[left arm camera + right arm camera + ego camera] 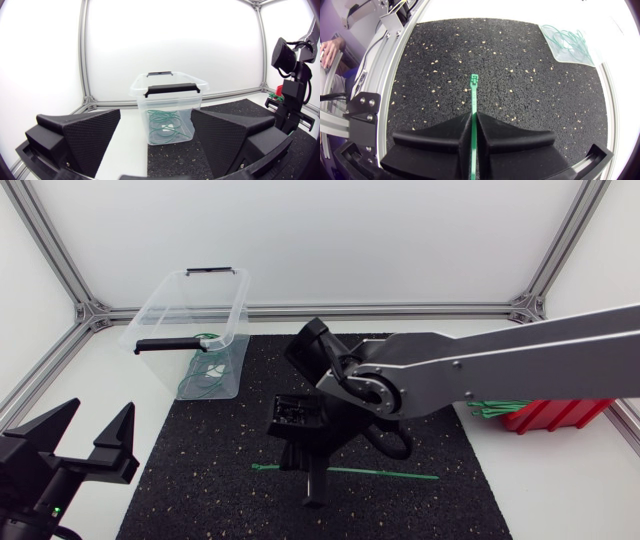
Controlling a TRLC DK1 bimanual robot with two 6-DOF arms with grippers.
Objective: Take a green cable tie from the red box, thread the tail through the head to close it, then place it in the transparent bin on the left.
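Green and thin, the cable tie (pixel 390 474) lies flat along the black mat (pixel 200 470) in the lower middle of the head view, unthreaded. The right gripper (pixel 314 490) stands over it pointing down. In the right wrist view its fingers (pixel 440 137) are clenched on the strap from both sides, with the tie's head (pixel 474 78) lying free ahead of them on the mat.

The grip sits nearer the head end, so the long tail trails off toward the right of the head view. That is my main worry. On lifting, the tail could droop or drag on the rough mat and twist the strap in the narrow pinch, or pull it out altogether. The strap is flat and slick, so it gives the broad fingers little to bite on.

The left gripper (pixel 88 435) waits at the lower left of the head view, well apart, with its fingers (pixel 85 132) spread and holding nothing. To thread the tie it must catch a springy tail, and a small misalignment would miss the slot in the head.

The transparent bin (pixel 165 320) stands at the upper left and already holds closed ties (pixel 205 375). The red box (pixel 555 413) is at the right edge of the tabletop (pixel 110 380).
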